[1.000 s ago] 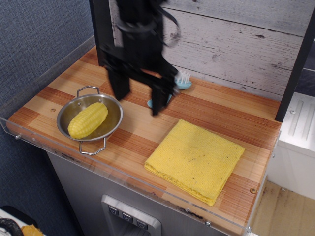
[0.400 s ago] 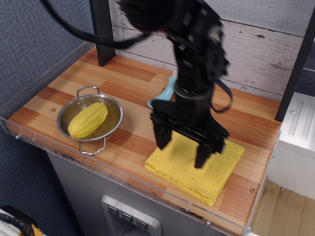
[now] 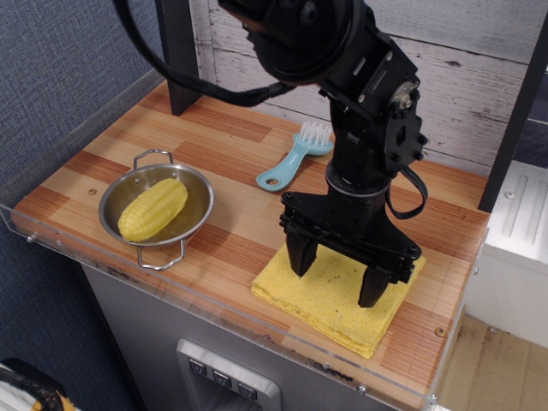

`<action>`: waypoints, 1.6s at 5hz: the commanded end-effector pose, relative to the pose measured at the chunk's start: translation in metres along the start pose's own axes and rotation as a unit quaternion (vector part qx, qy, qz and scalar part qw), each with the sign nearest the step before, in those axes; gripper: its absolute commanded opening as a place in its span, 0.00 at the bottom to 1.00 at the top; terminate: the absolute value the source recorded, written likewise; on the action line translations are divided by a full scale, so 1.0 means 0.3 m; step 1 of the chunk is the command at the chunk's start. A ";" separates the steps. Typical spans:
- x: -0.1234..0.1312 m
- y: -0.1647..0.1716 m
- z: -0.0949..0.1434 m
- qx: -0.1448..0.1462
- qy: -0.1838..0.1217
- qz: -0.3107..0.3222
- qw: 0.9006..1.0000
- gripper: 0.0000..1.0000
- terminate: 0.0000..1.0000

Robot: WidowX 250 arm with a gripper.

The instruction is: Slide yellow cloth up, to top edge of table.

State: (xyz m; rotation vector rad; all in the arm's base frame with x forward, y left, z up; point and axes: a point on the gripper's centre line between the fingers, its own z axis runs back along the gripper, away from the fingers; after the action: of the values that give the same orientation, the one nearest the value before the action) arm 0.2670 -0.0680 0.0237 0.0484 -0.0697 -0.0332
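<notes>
The yellow cloth (image 3: 330, 301) lies folded and flat at the front right of the wood-plank table (image 3: 240, 231), close to the front acrylic rim. My gripper (image 3: 336, 280) points straight down over the cloth with its two black fingers spread wide. The fingertips (image 3: 300, 261) stand at or just above the cloth's surface; I cannot tell if they touch it. The arm hides the cloth's back part. Nothing is between the fingers.
A steel bowl (image 3: 199, 210) holding a yellow corn cob (image 3: 152, 209) sits at the front left. A light-blue brush (image 3: 294, 159) lies behind the gripper near the back wall. A black post (image 3: 177, 60) stands at the back left. A clear rim (image 3: 205, 300) edges the front.
My arm has swung from the back left, over the brush, to above the yellow cloth and come down toward it. The cloth, bowl and brush have not moved.
</notes>
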 end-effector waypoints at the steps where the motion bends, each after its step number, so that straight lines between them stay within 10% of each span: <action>1: 0.022 0.013 0.005 0.001 -0.023 -0.010 1.000 1.00 0.00; 5: -0.058 0.052 -0.070 0.018 0.007 -0.026 0.999 1.00 0.00; 8: 0.034 0.072 -0.065 0.014 -0.001 -0.019 1.000 1.00 0.00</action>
State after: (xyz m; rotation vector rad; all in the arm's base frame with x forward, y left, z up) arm 0.2780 -0.0518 0.0067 0.0730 -0.0681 -0.0844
